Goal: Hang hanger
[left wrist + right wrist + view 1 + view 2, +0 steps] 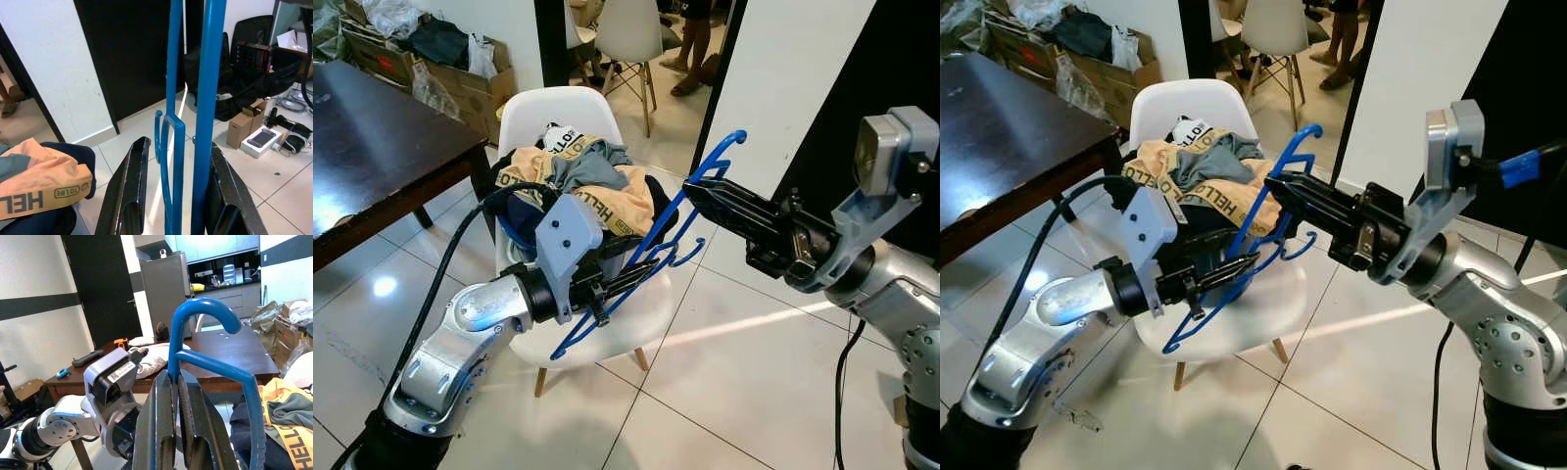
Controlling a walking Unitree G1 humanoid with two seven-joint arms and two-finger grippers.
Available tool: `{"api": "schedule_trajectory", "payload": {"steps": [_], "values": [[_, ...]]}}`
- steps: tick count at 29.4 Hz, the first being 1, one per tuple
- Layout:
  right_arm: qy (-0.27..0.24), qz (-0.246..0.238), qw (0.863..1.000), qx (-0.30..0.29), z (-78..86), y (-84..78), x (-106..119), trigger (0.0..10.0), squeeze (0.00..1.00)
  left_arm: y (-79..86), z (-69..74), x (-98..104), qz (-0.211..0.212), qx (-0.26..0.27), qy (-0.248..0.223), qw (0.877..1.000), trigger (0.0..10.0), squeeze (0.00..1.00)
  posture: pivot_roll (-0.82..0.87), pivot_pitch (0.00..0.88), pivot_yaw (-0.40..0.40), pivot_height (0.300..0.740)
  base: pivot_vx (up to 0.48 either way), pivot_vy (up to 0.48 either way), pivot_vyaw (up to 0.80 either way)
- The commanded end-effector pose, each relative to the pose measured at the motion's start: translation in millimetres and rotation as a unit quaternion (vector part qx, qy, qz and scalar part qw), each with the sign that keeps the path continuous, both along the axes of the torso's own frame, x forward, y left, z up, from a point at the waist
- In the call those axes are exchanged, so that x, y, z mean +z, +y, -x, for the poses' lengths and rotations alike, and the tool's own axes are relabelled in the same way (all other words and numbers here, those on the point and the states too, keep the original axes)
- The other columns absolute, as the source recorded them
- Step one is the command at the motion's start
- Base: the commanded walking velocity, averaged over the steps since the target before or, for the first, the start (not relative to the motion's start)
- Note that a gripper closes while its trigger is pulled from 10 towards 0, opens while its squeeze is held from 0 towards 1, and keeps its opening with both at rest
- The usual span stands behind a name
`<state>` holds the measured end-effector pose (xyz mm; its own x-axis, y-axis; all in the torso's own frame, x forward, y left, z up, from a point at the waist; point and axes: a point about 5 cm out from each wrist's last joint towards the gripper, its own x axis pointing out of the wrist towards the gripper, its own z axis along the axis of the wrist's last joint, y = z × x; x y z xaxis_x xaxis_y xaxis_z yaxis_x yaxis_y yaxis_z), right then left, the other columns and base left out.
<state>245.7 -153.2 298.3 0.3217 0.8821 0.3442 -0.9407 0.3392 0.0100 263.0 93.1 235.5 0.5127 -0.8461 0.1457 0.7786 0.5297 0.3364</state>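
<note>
Only the right gripper is closed on the blue hanger (656, 250), held above the white chair (524, 108) of clothes (597, 181): right gripper (174, 396) pinched at the hook's neck, left gripper (176, 161) open around the lower bars. Light, stiff, slippery plastic is judged; the neck is best gripped.

One blue hanger (677, 227); two tools: left tool (625, 282), right tool (697, 193); two white chairs (530, 110), (628, 29); one dark table (372, 137).
</note>
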Motion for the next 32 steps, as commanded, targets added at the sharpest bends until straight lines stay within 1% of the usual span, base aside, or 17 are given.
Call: {"api": "schedule_trajectory", "payload": {"steps": [1, 2, 6, 16, 17, 18, 19, 25, 29, 30, 31, 32], "values": [[0.0, -0.001, 1.0, 0.014, 5.0, 3.5, 0, 10.0, 0.0, 0.5, 0.3, -6, -0.019, -0.002, 0.012, 1.0, 9.2, 0.0, 0.01, 0.134, -0.003, 0.74, 0.0, 0.0, 0.0], [0.0, -0.001, 1.0, 0.014, 5.2, 3.7, 0, 10.0, 0.0, 1.1, -0.9, -6, -0.021, 0.002, 0.013, 1.0, 0.0, 0.0, 0.0, 0.134, -0.004, 0.74, 0.0, 0.0, 0.0], [0.001, -0.001, 1.0, 0.014, 5.4, 3.8, 0, 10.0, 0.0, 1.8, -1.8, -8, -0.029, 0.003, 0.013, 0.999, 0.0, 0.0, 0.01, 0.135, -0.004, 0.74, 0.0, 0.0, 0.0], [-0.001, 0.003, 1.0, 0.015, 6.0, 5.7, 0, 10.0, 0.0, 3.6, -2.5, -7, -0.026, 0.01, 0.012, 1.0, 0.0, 0.0, 0.01, 0.135, -0.005, 0.74, 0.0, 0.0, 0.0], [0.01, -0.011, 1.0, 0.014, 4.8, 5.4, -1, 10.0, 0.0, 3.8, -2.9, -6, -0.026, 0.012, 0.011, 1.0, 0.0, 0.0, 0.01, 0.135, -0.005, 0.74, 0.0, 0.0, 0.0], [0.01, -0.011, 1.0, 0.014, 4.8, 5.4, -1, 10.0, 0.0, 3.8, -2.9, -6, -0.026, 0.012, 0.011, 1.0, 0.0, 0.0, 0.01, 0.135, -0.005, 0.74, 0.0, 0.0, 0.0], [0.014, -0.012, 1.0, 0.022, 6.4, 6.0, -2, 10.0, 1.0, 4.0, -3.5, -6, -0.026, 0.013, 0.008, 1.0, 0.0, 0.0, 0.01, 0.135, -0.005, 0.74, 0.0, 0.0, 0.0], [0.014, -0.008, 1.0, 0.021, 6.5, 4.9, -4, 10.0, 1.0, 4.2, -3.8, -3, -0.019, 0.013, 0.006, 1.0, 0.0, 0.0, 0.01, 0.136, -0.008, 0.74, 0.0, 0.0, 0.0], [0.015, -0.002, 0.999, 0.035, 9.9, 4.3, -5, 10.0, 1.0, 6.0, -5.2, -1, -0.016, 0.02, 0.002, 1.0, 0.0, 0.0, 0.0, 0.136, -0.008, 0.74, 0.0, 0.0, 0.0], [0.016, 0.004, 0.999, 0.04, 11.5, 4.3, -7, 10.0, 1.0, 7.2, -6.3, 1, -0.012, 0.025, -0.001, 1.0, 0.0, 0.0, 0.0, 0.136, -0.009, 0.74, 0.0, 0.0, 0.0], [0.027, 0.028, 0.998, 0.043, 13.3, 4.0, -14, 10.0, 1.0, 9.8, -8.8, 5, 0.005, 0.035, -0.006, 0.999, 0.0, 0.0, 0.0, 0.137, -0.01, 0.74, 0.0, 0.0, 0.0], [0.027, 0.028, 0.998, 0.043, 13.3, 4.0, -14, 10.0, 1.0, 9.8, -8.8, 5, 0.005, 0.035, -0.006, 0.999, 0.0, 0.0, 0.0, 0.137, -0.01, 0.74, 0.0, 0.0, 0.0]]}}
